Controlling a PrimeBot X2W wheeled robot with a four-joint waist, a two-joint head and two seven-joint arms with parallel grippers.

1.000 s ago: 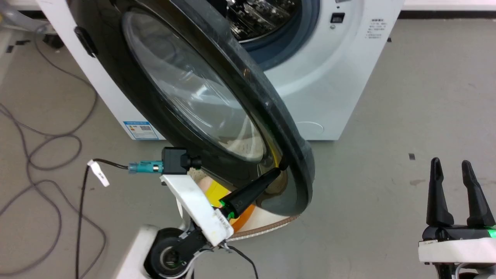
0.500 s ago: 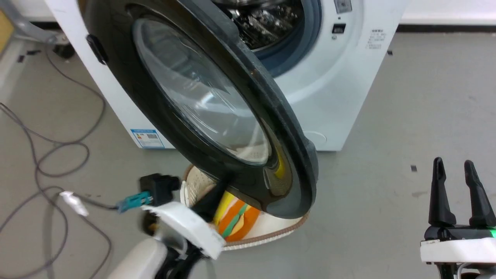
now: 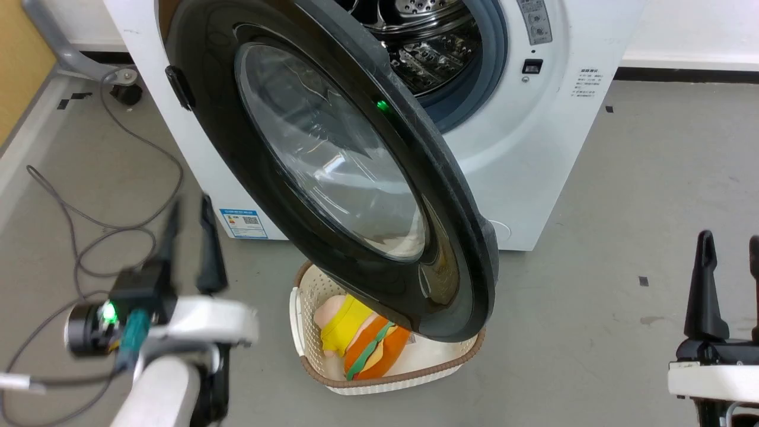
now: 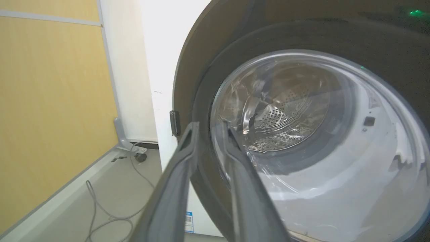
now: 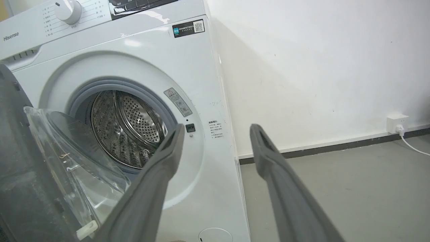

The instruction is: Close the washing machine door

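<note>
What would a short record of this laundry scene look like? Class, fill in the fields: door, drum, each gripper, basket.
door: washing machine door open, swung out from the washing machine
drum: steel drum mouth uncovered
left gripper: left gripper open, holding nothing, left of the door, not touching it
right gripper: right gripper open, holding nothing
basket: cream basket on the floor under the door's lower edge, plush toy inside

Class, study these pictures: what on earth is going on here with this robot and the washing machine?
A two-armed robot is set to close the washing machine door, which stands partly open from the washing machine. Its left gripper, open and empty, faces the door's outer side without touching it. The right gripper is open off to the side, holding nothing. A cream basket with a plush toy sits on the floor under the door.
</note>
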